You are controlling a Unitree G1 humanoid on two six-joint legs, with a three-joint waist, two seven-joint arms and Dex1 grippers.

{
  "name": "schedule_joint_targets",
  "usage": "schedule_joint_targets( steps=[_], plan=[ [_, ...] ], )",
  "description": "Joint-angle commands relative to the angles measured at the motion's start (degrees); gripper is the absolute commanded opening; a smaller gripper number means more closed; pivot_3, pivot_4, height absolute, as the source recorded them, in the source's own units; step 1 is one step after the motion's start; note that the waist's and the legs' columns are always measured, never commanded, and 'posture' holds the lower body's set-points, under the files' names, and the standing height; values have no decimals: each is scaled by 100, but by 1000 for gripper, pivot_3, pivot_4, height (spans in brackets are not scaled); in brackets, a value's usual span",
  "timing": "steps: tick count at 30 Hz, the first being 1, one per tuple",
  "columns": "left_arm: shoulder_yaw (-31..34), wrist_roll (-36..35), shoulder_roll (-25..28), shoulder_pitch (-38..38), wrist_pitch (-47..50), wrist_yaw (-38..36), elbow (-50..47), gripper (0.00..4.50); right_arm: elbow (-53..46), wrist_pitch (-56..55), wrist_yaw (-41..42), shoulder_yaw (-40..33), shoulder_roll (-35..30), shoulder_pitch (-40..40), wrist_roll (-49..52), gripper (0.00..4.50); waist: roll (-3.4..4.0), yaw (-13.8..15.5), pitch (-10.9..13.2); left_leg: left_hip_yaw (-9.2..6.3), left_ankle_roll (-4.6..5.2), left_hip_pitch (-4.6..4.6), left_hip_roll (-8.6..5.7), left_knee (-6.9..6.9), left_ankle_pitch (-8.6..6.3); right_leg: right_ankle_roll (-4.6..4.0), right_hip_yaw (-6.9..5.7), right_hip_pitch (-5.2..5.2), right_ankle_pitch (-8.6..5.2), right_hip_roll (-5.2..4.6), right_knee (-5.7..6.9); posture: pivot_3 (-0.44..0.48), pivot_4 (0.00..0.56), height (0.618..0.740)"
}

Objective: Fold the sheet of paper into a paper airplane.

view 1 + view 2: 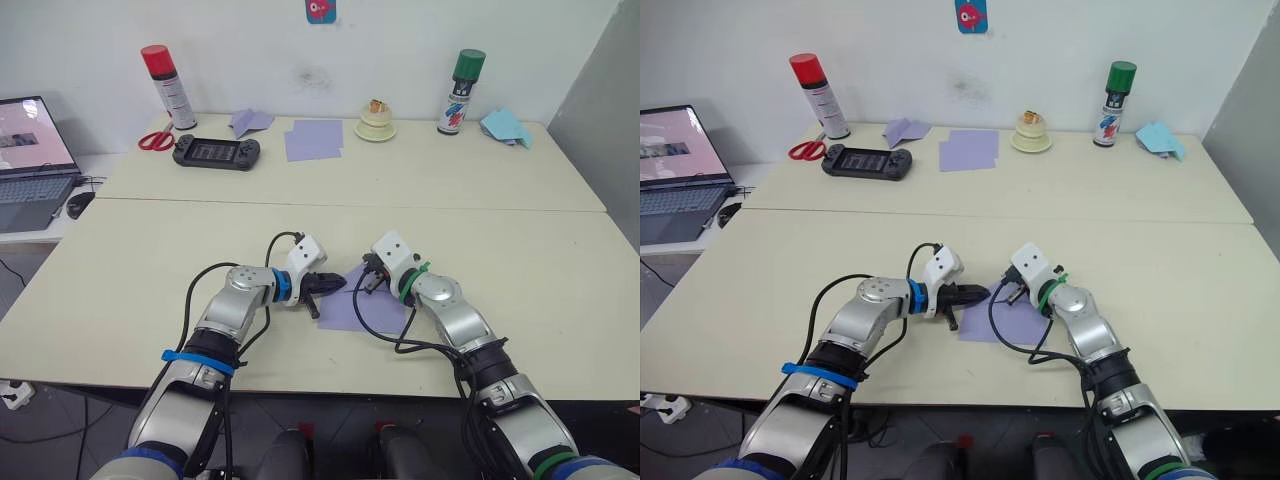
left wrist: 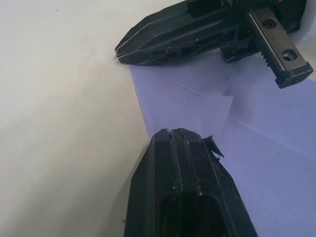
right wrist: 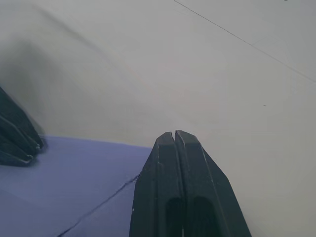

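Observation:
The sheet of paper [image 1: 345,312] is lavender and lies flat near the table's front edge, between my two arms. A crease crosses it and one corner is folded over [image 2: 197,106]. My left gripper [image 1: 340,284] is shut, with its tip [image 2: 177,134] resting on the paper's left edge at the folded flap. My right gripper [image 1: 368,283] is shut too, its tip [image 3: 174,133] at the paper's far edge [image 3: 69,182], a short way from the left one. The right gripper's fingers [image 2: 163,39] lie low along that far edge.
Along the back of the table stand a red spray can [image 1: 168,88], scissors [image 1: 155,140], a game console [image 1: 216,152], a folded lavender plane [image 1: 250,122], two overlapping lavender sheets [image 1: 314,140], a small dish [image 1: 376,124], a green spray can [image 1: 460,92] and light-blue folded paper [image 1: 506,127]. A laptop [image 1: 30,160] sits at the left.

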Motion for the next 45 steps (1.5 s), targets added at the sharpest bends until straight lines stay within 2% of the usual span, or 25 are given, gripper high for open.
schedule_joint_targets(
  steps=[1, 9, 16, 27, 37, 45],
  plan=[
    [-81, 89, -40, -20, 46, 29, 48, 35, 286, 259, -131, -63, -144, 155, -131, 0, 0, 2, 0, 0, 0, 1, 0, 0, 0, 3, 0, 1, -2, 0, 0, 0, 150, 740],
    [-79, 109, -66, -14, 17, 22, 60, 35, 150, -62, -177, -374, -22, 130, 210, 0, 0, 14, 0, -1, 1, 2, -3, 1, 0, 6, -1, 5, -3, -3, -1, 0, 150, 740],
    [-60, 99, -126, -55, -2, 56, 81, 35, -379, -238, 206, -455, -38, 191, 549, 0, 1, 13, 1, 1, 1, -5, -4, 0, 0, 3, 0, -1, -2, -5, -3, 0, 150, 740],
    [83, -100, -295, -287, 169, 62, -174, 35, -1152, 314, 739, -584, -804, 538, 589, 0, 5, -1, 11, 3, 1, -24, -4, -4, 0, 3, 1, -22, -1, -5, -3, 0, 150, 740],
    [244, -228, -491, -618, 197, 146, -209, 35, -2484, 1271, 1867, -327, -1834, 1286, 859, 0, 2, -2, 18, 4, 1, -44, -4, -4, 0, 7, 0, -39, -4, -3, -4, 0, 150, 740],
    [165, -229, -644, -802, 141, 61, -71, 35, -3315, 2211, 2320, -343, -2054, 1725, 1579, 0, 0, -1, 20, 2, 0, -43, -3, -3, 0, 9, -1, -38, -5, -3, -5, 0, 150, 740]
  ],
)
